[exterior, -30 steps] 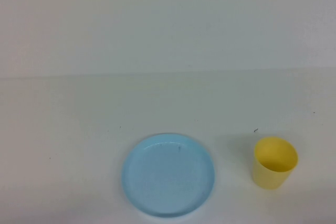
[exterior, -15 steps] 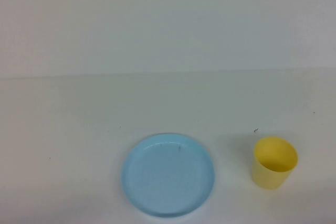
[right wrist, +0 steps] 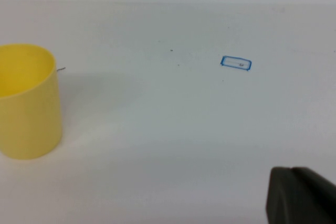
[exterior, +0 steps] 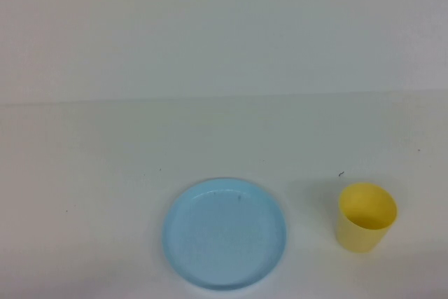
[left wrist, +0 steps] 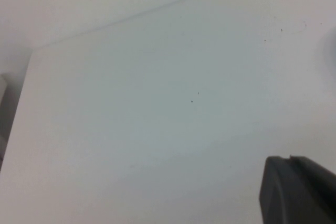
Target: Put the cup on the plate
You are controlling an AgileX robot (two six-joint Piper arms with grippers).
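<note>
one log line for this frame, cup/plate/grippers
cup: upright on table, right of plate, untouched | plate: empty | left gripper: shut, over bare table | right gripper: shut, away from cup | stage: not started

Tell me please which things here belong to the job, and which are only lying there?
For the job:
- cup, yellow, upright on the table, apart from the plate
- plate, light blue, nothing on it
- right gripper, shut, near the cup
- left gripper, shut, over bare table

Only lying there:
- small blue rectangle mark on the table

A white table (exterior: 105,173) meets what looks like a pale wall (exterior: 224,26).
</note>
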